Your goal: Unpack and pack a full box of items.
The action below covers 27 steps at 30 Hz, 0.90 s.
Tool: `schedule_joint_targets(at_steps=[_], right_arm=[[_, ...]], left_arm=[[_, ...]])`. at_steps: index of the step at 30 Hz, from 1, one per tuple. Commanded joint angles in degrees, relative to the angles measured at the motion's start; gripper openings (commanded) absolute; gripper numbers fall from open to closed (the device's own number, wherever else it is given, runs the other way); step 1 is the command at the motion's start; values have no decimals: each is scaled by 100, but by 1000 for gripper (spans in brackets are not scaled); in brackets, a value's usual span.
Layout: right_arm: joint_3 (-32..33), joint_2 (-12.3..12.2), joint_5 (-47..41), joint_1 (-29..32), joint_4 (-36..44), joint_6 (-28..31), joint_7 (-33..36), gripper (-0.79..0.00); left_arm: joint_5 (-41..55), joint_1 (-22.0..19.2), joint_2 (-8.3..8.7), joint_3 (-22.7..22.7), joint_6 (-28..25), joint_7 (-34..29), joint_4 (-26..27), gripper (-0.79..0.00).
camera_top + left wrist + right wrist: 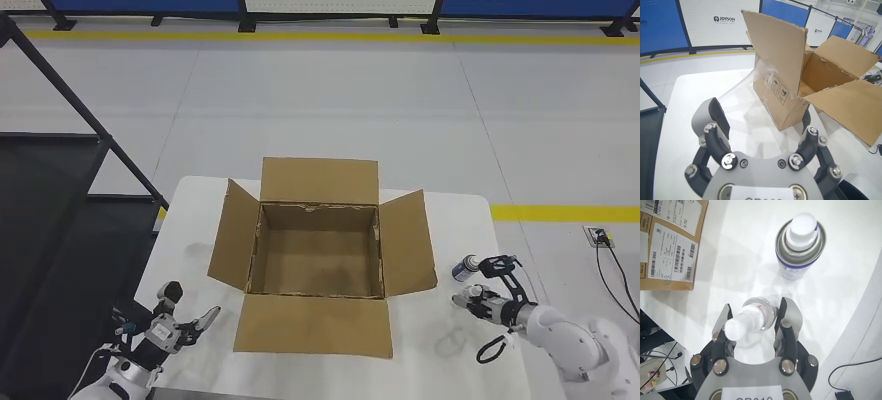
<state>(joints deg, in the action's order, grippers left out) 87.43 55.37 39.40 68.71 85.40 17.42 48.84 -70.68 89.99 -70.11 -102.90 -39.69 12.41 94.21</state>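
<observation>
An open cardboard box (320, 180) stands in the middle of the white table (450, 215) with all flaps spread and nothing inside (776, 47). To its right a blue-and-white spray can (465, 266) stands upright (800, 249). Just in front of the can is a small clear bottle with a white cap (757, 315), upright on the table, and my right gripper (754, 313) is closing on it (475, 297). My left gripper (761, 108) is open and holds nothing, low over the table's near-left corner (190, 322), facing a corner of the box.
A strip of clear tape (761, 70) hangs loose from the box's side. One labelled box flap (670, 237) lies near the right gripper. A black frame (60, 230) stands off the table's left side. The table's right edge (863, 298) is close to the can.
</observation>
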Motion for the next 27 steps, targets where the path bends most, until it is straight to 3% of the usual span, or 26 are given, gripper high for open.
schedule_joint_targets(at_steps=[1, 10, 21, 27], right_arm=[[-15, -1, 19, -36, -28, -24, -49, -785], [229, -49, 27, 58, 330, 9, -264, -785], [1498, -163, -335, 842, 2389, -388, -275, -785], [1332, -123, -439, 644, 3461, -1070, -762, -785]], left_arm=[[-18, 37, 12, -22, -2, 4, 54, 0], [-43, 93, 57, -63, 10, 71, 89, 0], [97, 99, 113, -167, -33, 165, 134, 0], [333, 209, 147, -347, -107, 172, 216, 0]])
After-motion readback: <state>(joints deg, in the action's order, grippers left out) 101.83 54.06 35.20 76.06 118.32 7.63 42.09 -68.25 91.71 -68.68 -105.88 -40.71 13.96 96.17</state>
